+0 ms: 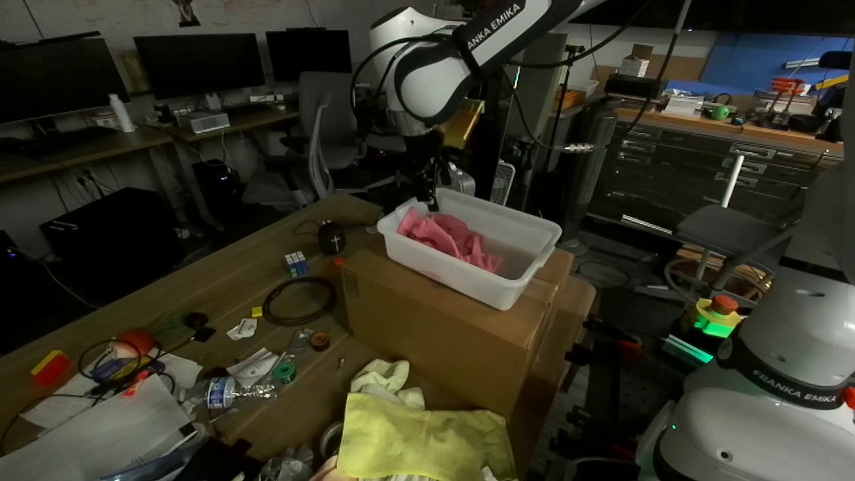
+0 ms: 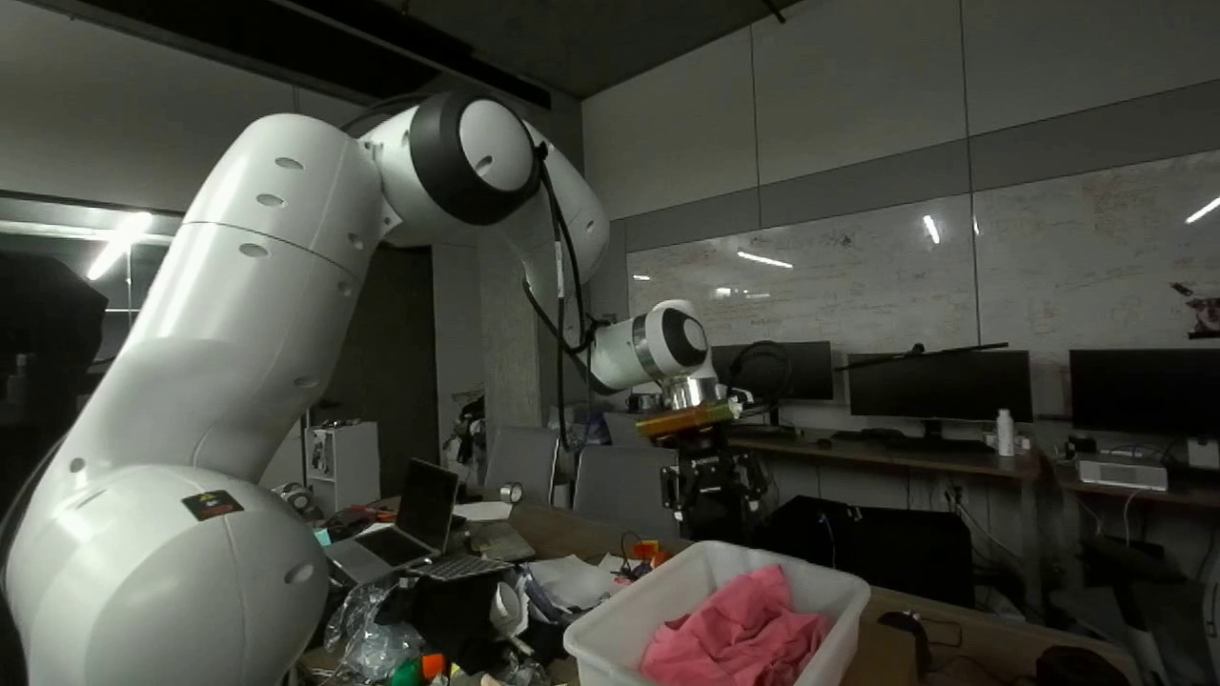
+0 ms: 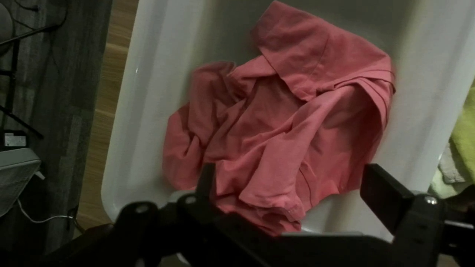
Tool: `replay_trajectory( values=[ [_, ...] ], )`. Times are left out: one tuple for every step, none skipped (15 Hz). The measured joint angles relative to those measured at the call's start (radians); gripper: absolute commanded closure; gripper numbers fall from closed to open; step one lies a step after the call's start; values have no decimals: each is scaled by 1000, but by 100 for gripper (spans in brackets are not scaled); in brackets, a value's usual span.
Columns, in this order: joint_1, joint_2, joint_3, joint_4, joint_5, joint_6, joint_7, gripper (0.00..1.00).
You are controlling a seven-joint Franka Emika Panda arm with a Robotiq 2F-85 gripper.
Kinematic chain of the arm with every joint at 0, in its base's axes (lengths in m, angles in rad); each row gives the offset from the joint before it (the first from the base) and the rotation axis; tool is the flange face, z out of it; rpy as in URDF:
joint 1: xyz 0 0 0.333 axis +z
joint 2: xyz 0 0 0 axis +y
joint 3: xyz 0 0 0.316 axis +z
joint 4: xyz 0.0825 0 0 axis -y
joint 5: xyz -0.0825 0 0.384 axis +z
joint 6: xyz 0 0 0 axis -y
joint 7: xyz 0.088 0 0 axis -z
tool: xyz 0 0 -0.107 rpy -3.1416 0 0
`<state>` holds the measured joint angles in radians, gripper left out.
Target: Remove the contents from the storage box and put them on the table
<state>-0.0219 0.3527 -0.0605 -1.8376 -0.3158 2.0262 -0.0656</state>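
In the wrist view, the pink cloth (image 3: 282, 122) lies crumpled inside the storage box (image 3: 163, 74), toward the end beneath the gripper (image 3: 289, 185). A folded corner of the pink cloth points away from that end, along the storage box's long axis. The gripper's jaws are spread wide over the storage box and hold nothing. A strip of the table (image 3: 108, 89) runs beside one long wall of the storage box, a yellow towel (image 3: 467, 133) past the opposite wall.

In an exterior view, the storage box rests on a cardboard box (image 1: 441, 327), its long axis slanting from below the gripper toward the arm's base (image 1: 735, 427). The pink cloth stretches the same way, and the storage box's floor shows bare at the base end, cut off in the wrist view. A puzzle cube (image 1: 296, 264) lies left of the storage box.

In an exterior view, an open laptop (image 2: 426, 505), shown only there, stands left of the storage box. The pink cloth rises to a peak near the storage box's rim. The gripper hangs at the far rim; whether its tips dip inside, I cannot tell.
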Motion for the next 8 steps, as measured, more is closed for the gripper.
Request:
replay_trajectory(
  values=[
    [-6, 0, -3, -16, 0, 30, -2, 0],
    [-13, 0, -5, -30, 0, 60, -6, 0],
    [-20, 0, -6, -44, 0, 87, -11, 0],
    [-27, 0, -6, -58, 0, 114, -19, 0],
    [-34, 0, -6, -72, 0, 141, -30, 0],
    [-39, 0, -6, -85, 0, 165, -43, 0],
    [-44, 0, -6, -98, 0, 189, -61, 0],
    [-48, 0, -6, -110, 0, 211, -83, 0]
  ],
)
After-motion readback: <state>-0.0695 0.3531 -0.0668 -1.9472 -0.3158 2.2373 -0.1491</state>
